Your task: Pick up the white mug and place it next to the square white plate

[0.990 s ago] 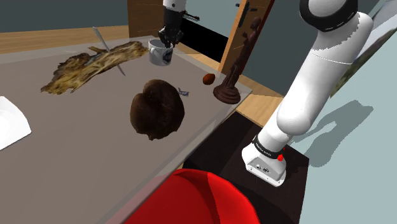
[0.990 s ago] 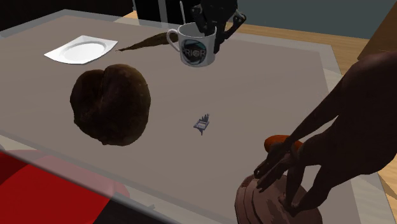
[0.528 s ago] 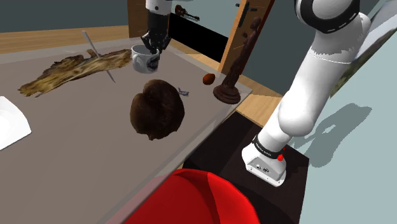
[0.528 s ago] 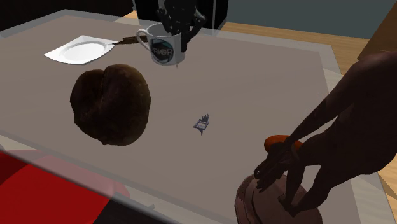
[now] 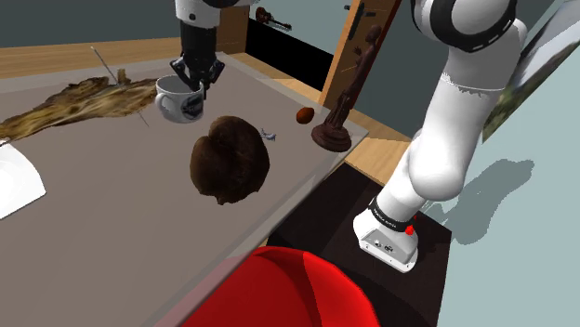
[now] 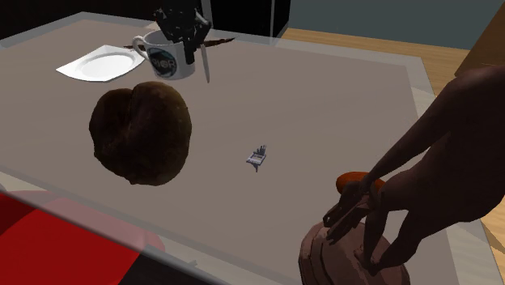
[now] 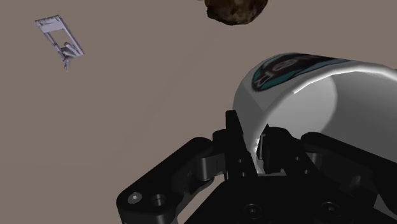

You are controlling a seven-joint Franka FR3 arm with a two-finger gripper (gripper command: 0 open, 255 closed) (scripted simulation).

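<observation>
Now closer to the plate (image 6: 78, 71) than before: white mug (image 6: 165, 64), rim tight in the hand (image 7: 257, 145).

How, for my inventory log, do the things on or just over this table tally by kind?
2 tableware: white mug, square white plate
1 dark brown lump
1 bark-like piece with a thin spike
1 dark figurine
1 small reddish oval
1 small grey piece
Total: 7
</observation>
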